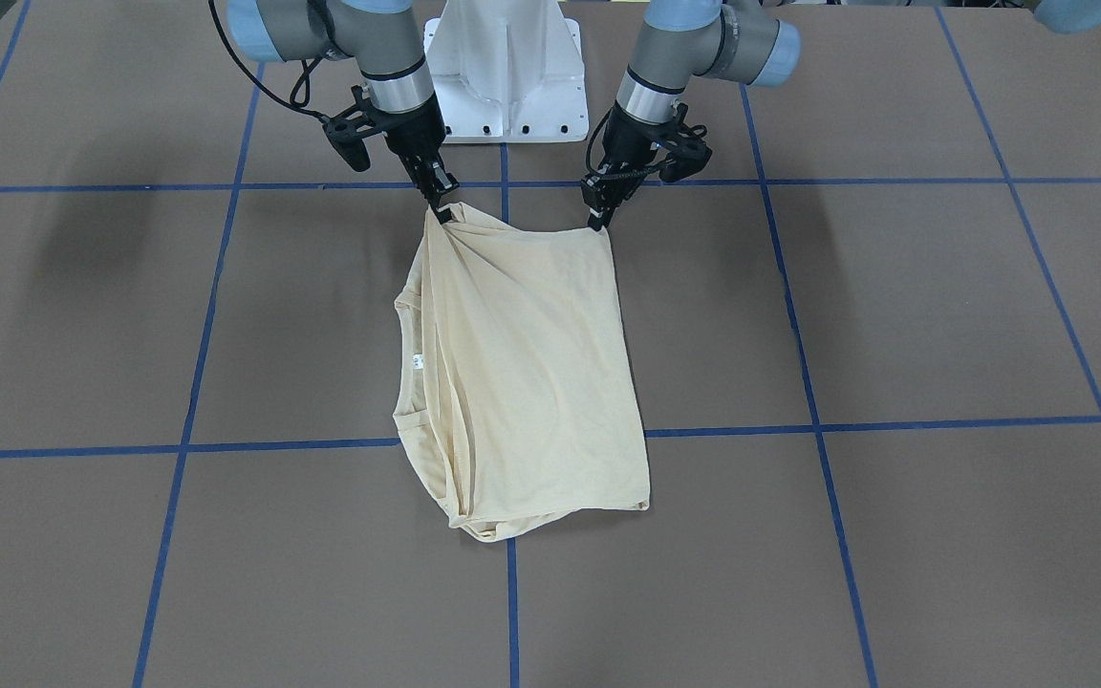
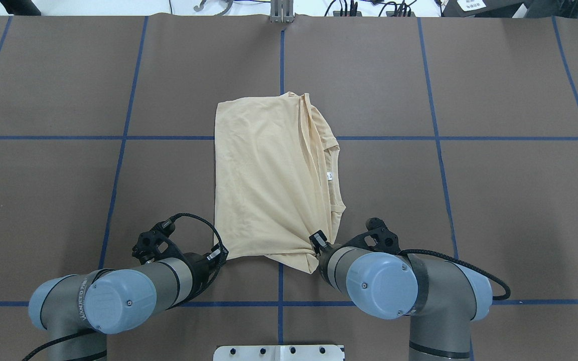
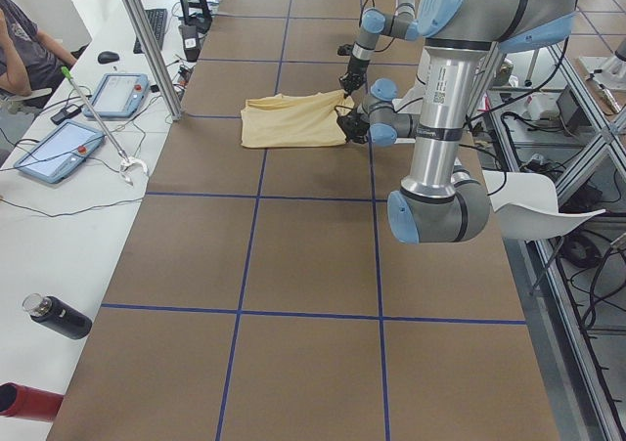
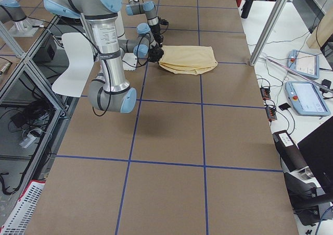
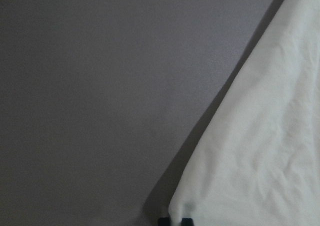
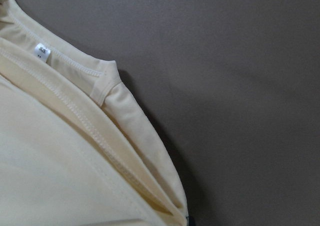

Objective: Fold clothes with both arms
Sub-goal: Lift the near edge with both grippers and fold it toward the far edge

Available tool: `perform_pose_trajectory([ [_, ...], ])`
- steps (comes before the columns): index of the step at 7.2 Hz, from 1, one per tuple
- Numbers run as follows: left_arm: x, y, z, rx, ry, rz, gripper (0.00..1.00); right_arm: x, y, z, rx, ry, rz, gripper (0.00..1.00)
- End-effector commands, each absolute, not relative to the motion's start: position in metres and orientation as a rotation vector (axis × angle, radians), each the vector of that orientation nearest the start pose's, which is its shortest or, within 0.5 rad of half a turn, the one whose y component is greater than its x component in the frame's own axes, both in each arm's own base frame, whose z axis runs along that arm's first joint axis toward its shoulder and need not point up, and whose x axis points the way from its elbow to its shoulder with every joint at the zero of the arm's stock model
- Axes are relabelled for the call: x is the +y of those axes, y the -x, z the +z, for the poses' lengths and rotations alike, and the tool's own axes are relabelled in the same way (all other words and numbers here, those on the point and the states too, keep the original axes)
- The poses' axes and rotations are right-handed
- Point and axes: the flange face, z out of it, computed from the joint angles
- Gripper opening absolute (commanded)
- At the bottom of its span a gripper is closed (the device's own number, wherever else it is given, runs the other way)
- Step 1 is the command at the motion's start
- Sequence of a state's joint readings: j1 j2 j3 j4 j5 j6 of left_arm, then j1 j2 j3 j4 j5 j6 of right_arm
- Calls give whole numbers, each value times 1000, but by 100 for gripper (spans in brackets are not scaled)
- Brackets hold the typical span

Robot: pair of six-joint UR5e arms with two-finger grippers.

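Pinching T-shirt (image 1: pixel 531 373) by two corners, left gripper (image 1: pixel 596 222), right gripper (image 1: pixel 442 205), jaws clamped, tips half-hidden.

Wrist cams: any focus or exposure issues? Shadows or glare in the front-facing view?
Left wrist view: soft, shirt washed out to near white, dark shadow along its edge. Right wrist view: sharp, stitching and label crisp. Front-facing view: diffuse shadows on the table, no glare.

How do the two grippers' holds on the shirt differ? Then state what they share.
The right gripper pinches bunched, creased cloth; the left gripper holds a flat corner. The neck label lies on the right gripper's side, not the left gripper's. Both grip the T-shirt's robot-side edge.
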State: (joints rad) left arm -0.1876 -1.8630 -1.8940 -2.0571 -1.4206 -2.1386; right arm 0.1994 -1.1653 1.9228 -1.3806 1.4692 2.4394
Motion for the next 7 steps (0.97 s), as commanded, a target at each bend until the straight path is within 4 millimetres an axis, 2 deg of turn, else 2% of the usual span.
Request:
perform_pose_trajectory([
  [1,-251,-505,258,1229,98,-754,0,-256,535,251,-1002,243,1033,0],
  [2,-244,-486,237,1248,141,-736,0,-250,507,253,-1016,273,1068,0],
  [3,-237,-465,214,1275,178,-735,0,-247,493,241,-1041,338,1140,0],
  [4,-236,-451,200,1301,194,-726,0,-247,489,229,-1062,383,1187,0],
  [5,-258,-438,195,1318,177,-740,0,-265,477,223,-1123,407,1241,0],
  [6,-290,-420,197,1317,147,-763,0,-291,465,224,-1170,398,1281,0],
  [7,-318,-409,204,1308,110,-755,0,-329,453,231,-1170,371,1364,0],
])
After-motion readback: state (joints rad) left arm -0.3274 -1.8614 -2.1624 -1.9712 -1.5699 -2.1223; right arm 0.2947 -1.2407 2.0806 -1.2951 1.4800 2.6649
